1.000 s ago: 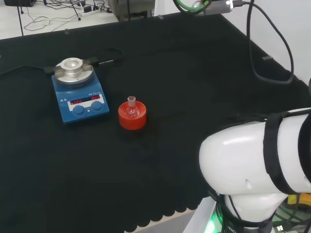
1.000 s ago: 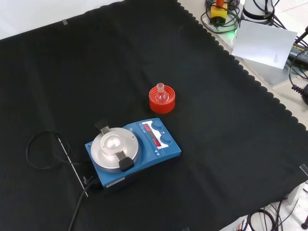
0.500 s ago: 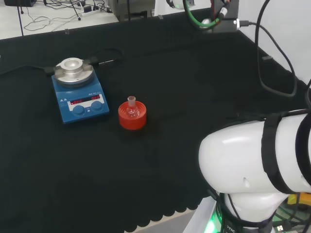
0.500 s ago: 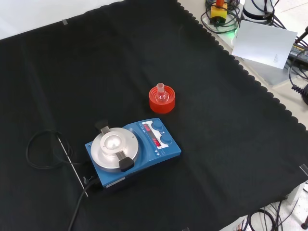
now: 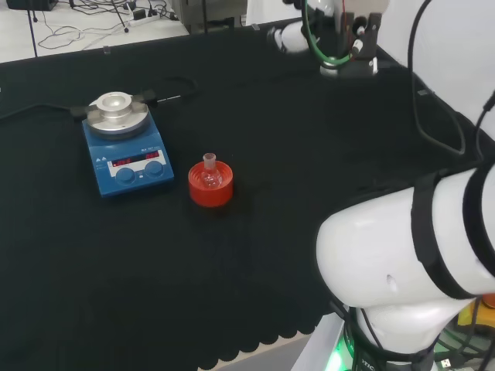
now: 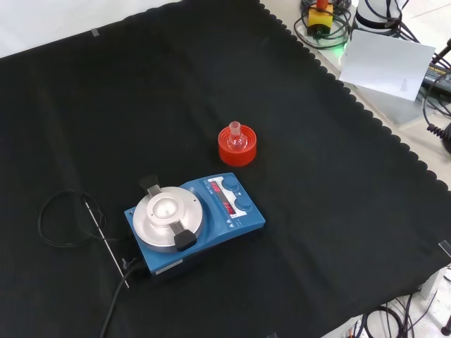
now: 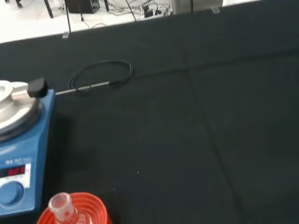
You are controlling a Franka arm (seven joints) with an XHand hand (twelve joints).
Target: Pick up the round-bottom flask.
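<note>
Clear glass, small and round-bodied, the round-bottom flask [image 5: 209,176] sits upright in a red ribbed ring stand [image 5: 210,188] near the middle of the black cloth [image 5: 294,139]. Its short neck points straight up, so its long axis is vertical, and the open mouth faces the ceiling. In the front view the flask [image 6: 236,138] shows the same upright pose, its bulb nested in the stand [image 6: 237,146]. The wrist view catches the neck [image 7: 61,205] and the upper edge of the red stand [image 7: 91,211].

Just beside the stand, to its left in the head view, is a blue magnetic stirrer hotplate [image 5: 122,154] with a round silver top plate, two blue knobs and a red display. In the front view the hotplate [image 6: 194,222] lies nearer the camera than the flask, the two close but not touching. A thin metal probe [image 6: 106,239] and a looped black cable [image 6: 60,222] trail from the hotplate's far side across the cloth.

The space above the flask's neck is open. At the top of the head view, well apart from the flask, a black and white part of the hand [image 5: 352,31] hangs above the cloth, wrapped with a green cable; whether its fingers are apart or together cannot be told.
</note>
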